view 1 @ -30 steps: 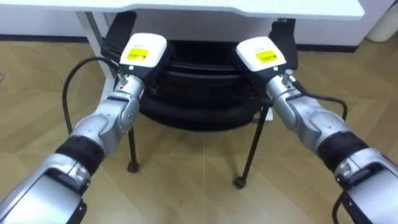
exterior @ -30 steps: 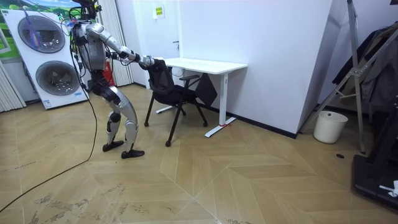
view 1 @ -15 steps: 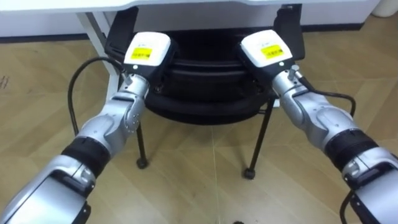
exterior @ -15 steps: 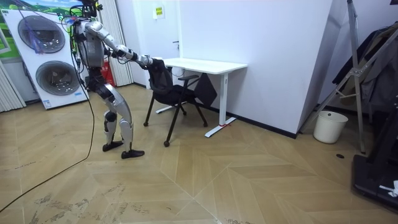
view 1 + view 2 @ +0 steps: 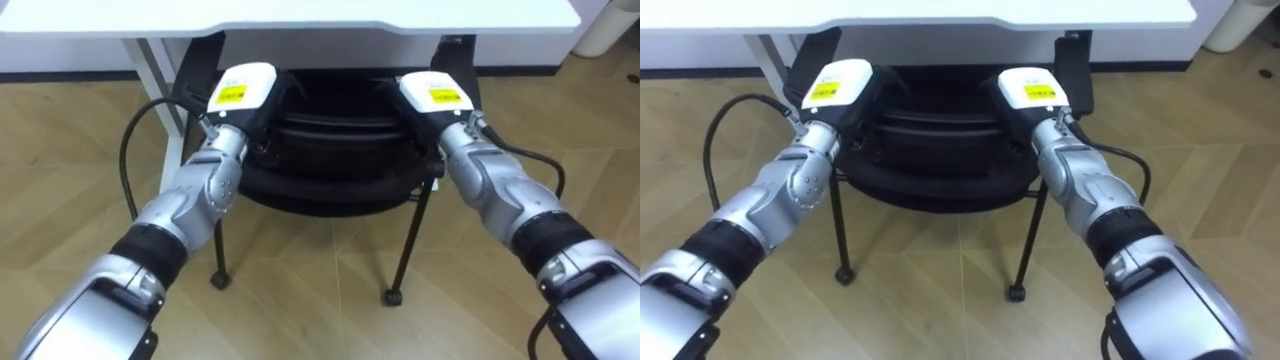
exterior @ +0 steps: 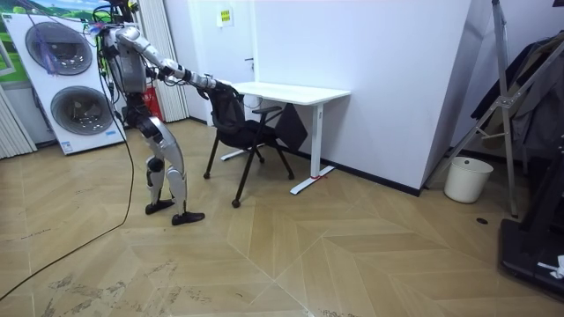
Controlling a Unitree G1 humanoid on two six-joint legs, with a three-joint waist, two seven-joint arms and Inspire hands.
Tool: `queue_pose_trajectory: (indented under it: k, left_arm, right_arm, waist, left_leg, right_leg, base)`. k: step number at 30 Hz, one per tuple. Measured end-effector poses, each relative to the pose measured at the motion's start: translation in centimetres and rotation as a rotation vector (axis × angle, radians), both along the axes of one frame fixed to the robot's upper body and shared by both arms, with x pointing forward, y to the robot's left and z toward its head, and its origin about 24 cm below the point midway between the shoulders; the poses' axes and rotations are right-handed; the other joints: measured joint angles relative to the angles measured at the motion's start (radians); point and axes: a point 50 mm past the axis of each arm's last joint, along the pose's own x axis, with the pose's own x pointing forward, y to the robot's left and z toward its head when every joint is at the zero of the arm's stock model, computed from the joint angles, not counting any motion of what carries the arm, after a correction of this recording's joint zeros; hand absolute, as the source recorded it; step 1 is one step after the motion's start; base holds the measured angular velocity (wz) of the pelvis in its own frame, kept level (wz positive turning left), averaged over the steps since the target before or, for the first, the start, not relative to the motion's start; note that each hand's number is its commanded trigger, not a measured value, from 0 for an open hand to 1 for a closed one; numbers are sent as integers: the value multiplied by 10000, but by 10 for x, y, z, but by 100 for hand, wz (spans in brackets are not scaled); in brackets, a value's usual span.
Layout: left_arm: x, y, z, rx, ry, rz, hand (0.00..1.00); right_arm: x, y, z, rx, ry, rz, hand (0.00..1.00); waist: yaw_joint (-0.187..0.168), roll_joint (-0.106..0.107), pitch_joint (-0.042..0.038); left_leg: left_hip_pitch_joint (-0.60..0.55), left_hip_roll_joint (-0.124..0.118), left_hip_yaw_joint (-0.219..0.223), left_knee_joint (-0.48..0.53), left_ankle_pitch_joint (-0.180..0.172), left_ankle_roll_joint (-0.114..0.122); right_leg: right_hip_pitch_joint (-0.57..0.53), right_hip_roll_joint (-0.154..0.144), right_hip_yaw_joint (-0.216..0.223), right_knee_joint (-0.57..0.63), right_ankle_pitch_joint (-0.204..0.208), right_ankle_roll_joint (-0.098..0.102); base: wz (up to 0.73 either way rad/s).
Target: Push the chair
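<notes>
The black chair (image 5: 330, 165) stands before me with its seat under the white desk (image 5: 300, 14). My left hand (image 5: 240, 92) rests on the left end of the chair's back top, its back turned towards me. My right hand (image 5: 437, 97) rests on the right end in the same way. In the right eye view the left hand (image 5: 837, 84) and right hand (image 5: 1028, 91) sit at the same two ends. In the room view I stand at the left with both arms stretched out to the chair (image 6: 236, 119), beside the desk (image 6: 291, 91).
The chair's legs (image 5: 403, 250) stand on wooden floor. A desk leg (image 5: 150, 50) rises at the left. In the room view stacked washing machines (image 6: 62, 79) stand behind me, a white bin (image 6: 465, 179) by the far wall, and a metal rack (image 6: 520, 106) at the right.
My arms have stretched further forward with the hands still at the chair's back. The chair's back still sits about where it was, and my legs have shifted on the floor.
</notes>
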Motion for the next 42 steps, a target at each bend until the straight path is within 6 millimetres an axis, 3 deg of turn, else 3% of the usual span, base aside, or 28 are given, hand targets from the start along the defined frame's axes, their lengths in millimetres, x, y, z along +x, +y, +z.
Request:
queue_pose_trajectory:
  k: [4,9,13,16,17,19,20,22,23,25,26,30,32,33,35,37,40,42]
  left_arm:
    - [0,3,3,103,62,-69,0]
    - [0,12,10,136,61,-115,0]
    - [-6,22,34,313,-797,-454,0]
    - [-17,40,55,1105,-1697,-603,0]
    - [-19,44,63,1416,-1959,-754,0]
    - [-23,51,81,1097,-2761,-728,0]
    - [-33,62,103,430,-4120,-362,0]
    - [-51,87,143,-817,-6761,741,0]
    - [-63,105,161,-1606,-8206,1567,0]
    - [-85,134,169,-2394,-9604,2746,0]
    - [-99,150,165,-2613,-10112,3511,0]
    - [-126,190,155,-3042,-10714,5482,0]
    - [-146,209,143,-3629,-10880,6580,0]
    - [-150,213,140,-3911,-10889,6866,0]
    - [-166,226,126,-5086,-10921,7916,0]
    - [-177,232,109,-6040,-10699,8754,0]
    - [-198,239,72,-7377,-9667,10297,0]
    - [-207,247,37,-8033,-8650,11858,0]
  right_arm:
    - [1,0,2,247,351,-36,0]
    - [5,-5,27,213,-224,435,0]
    - [-7,-39,56,178,-1417,600,0]
    - [-26,-65,115,1194,-4299,329,0]
    - [-34,-82,147,1730,-5970,-101,0]
    - [-52,-112,185,2766,-8532,-1170,0]
    - [-70,-133,198,2979,-9989,-1852,0]
    - [-92,-156,206,3456,-11465,-2741,0]
    - [-105,-167,204,3894,-11972,-3200,0]
    - [-126,-182,195,4168,-12464,-3807,0]
    - [-138,-191,190,4313,-12727,-4288,0]
    - [-163,-217,185,5568,-13632,-5757,0]
    - [-184,-234,182,6574,-14389,-6828,0]
    - [-190,-238,180,6856,-14555,-7070,0]
    - [-209,-252,170,8003,-15007,-8127,0]
    - [-223,-259,152,8888,-14900,-9041,0]
    - [-251,-267,96,10563,-14111,-11597,0]
    - [-277,-271,42,11647,-12946,-14233,0]
  waist:
    - [-42,-157,-77]
    - [-306,-272,-151]
    - [-339,-366,-215]
    - [-299,-358,-220]
    - [-205,-376,-234]
    - [-118,-348,-268]
    - [-97,-331,-406]
    - [-258,-299,-502]
    - [-388,-183,-627]
    - [-573,86,-812]
    - [-611,165,-834]
    - [-777,197,-736]
    - [-947,116,-648]
    - [-1010,163,-646]
    - [-1044,100,-519]
    - [-1124,112,-497]
    - [-1147,117,-511]
    - [-1098,223,-539]
  left_leg:
    - [60,9,-6,-65,20,-10]
    - [35,32,-51,-39,28,-5]
    - [67,33,33,-104,89,15]
    - [-9,167,202,-119,90,14]
    - [-16,215,211,-176,110,-19]
    - [57,302,184,-225,128,-51]
    - [81,367,178,-242,128,-53]
    - [360,405,120,-306,131,-59]
    - [648,401,85,-493,133,-63]
    - [1305,362,158,-1047,152,-98]
    - [1702,285,270,-1336,155,-99]
    - [2052,151,387,-1583,144,-91]
    - [2086,200,408,-1597,165,-176]
    - [2119,211,407,-1611,175,-190]
    - [2170,264,410,-1620,197,-185]
    - [2155,303,417,-1646,184,-205]
    - [2147,374,398,-1677,145,-252]
    - [2133,373,281,-1763,142,-252]
  right_leg:
    - [17,41,53,-21,-5,7]
    - [36,112,89,-189,83,25]
    - [-25,211,562,-211,179,74]
    - [-19,427,711,-603,433,31]
    - [38,540,778,-883,568,3]
    - [262,671,817,-1216,688,-11]
    - [402,744,884,-1420,741,14]
    - [708,800,940,-1547,730,30]
    - [966,807,1051,-1582,668,124]
    - [1343,816,1210,-1566,558,261]
    - [1494,814,1397,-1490,421,262]
    - [1541,776,1675,-1214,27,494]
    - [1543,827,1675,-1220,30,454]
    - [1558,841,1679,-1213,24,438]
    - [1608,908,1698,-1235,26,401]
    - [1605,953,1701,-1286,29,376]
    - [1624,1043,1698,-1385,82,248]
    - [1573,1051,1653,-1355,38,217]
  base:
    - [0]
    - [0]
    - [-5]
    - [-24]
    - [-14]
    - [2]
    - [11]
    - [11]
    - [7]
    - [-12]
    - [-32]
    - [-19]
    - [-5]
    - [0]
    - [-4]
    - [0]
    - [0]
    - [4]
